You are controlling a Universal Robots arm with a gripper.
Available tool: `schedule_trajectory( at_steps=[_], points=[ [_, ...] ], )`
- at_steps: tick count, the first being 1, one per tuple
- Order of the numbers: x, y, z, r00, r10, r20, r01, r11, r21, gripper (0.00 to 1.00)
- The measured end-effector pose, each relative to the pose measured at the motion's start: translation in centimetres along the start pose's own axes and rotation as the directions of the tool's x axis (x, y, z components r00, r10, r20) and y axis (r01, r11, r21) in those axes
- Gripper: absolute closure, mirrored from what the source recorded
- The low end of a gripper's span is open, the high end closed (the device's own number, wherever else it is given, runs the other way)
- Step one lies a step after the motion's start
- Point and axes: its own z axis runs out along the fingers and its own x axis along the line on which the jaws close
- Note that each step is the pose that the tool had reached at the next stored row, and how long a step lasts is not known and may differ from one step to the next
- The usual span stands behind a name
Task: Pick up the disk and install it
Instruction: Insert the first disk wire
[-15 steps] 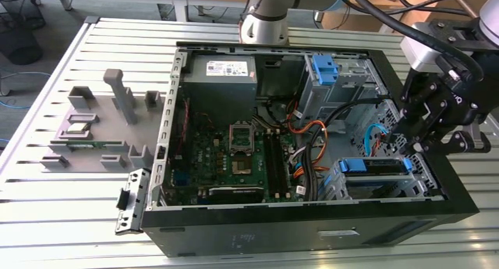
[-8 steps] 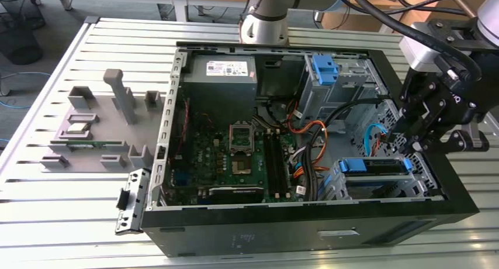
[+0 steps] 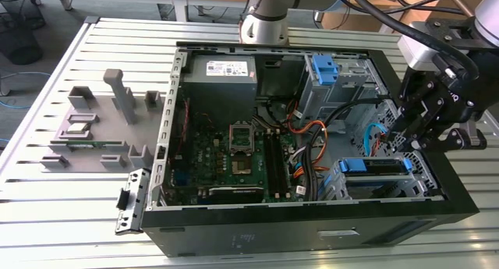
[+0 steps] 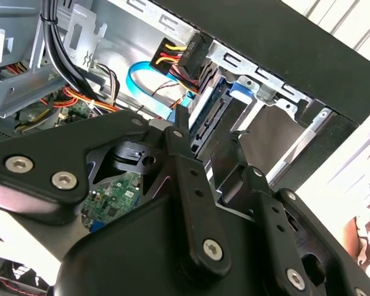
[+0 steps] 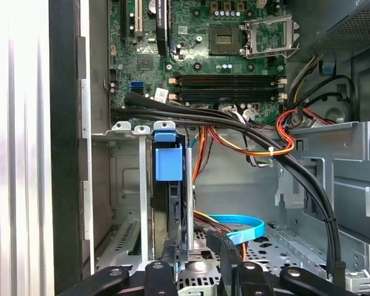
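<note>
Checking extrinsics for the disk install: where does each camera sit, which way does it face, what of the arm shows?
Exterior view: off the arm, high, looking down into the open computer case on the slatted table; gripper at the exterior view's right.
First wrist view: on the wrist, facing past the gripper at the disk and motherboard.
Second wrist view: on the wrist, behind the gripper, facing the disk.
Shared: gripper and disk, in every view.
</note>
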Motion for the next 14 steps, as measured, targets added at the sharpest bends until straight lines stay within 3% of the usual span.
schedule_trajectory(
  at_steps=[14],
  points=[
    [-0.43, -0.01, -0.08, 1.0, -0.002, 0.0009, 0.002, 1.0, -0.0018, 0.58]
  ],
)
